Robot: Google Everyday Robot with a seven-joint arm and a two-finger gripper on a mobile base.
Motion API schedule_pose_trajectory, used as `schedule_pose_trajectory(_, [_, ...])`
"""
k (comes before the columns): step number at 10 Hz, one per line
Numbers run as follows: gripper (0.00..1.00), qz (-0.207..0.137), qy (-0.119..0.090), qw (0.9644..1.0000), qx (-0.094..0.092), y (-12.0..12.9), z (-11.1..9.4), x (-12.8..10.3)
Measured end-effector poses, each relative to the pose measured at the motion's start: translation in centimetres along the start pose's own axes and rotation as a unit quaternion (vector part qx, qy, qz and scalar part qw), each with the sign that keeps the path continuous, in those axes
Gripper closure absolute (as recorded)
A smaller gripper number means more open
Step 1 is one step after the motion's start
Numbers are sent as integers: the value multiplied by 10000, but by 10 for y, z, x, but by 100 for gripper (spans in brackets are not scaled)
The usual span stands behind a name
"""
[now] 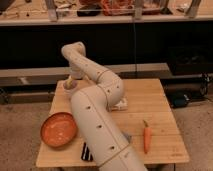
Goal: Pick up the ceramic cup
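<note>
The ceramic cup (68, 86) is small and cream-white and stands near the far left corner of the wooden table (150, 102). My gripper (71, 79) hangs from the arm's last link right above the cup, at its rim, and partly hides it. The thick cream arm (97, 120) runs from the bottom of the view across the middle of the table to the cup.
A wide orange bowl (59, 129) sits at the front left. A carrot (147, 136) lies at the front right. A dark flat object (86, 151) lies by the front edge, and a pale object (120, 104) beside the arm. Dark shelving stands behind the table.
</note>
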Motion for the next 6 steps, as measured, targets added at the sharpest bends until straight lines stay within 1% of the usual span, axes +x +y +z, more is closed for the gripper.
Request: schedule_pose_trajectory(6, [20, -49, -9, 10000, -28, 0, 0, -1])
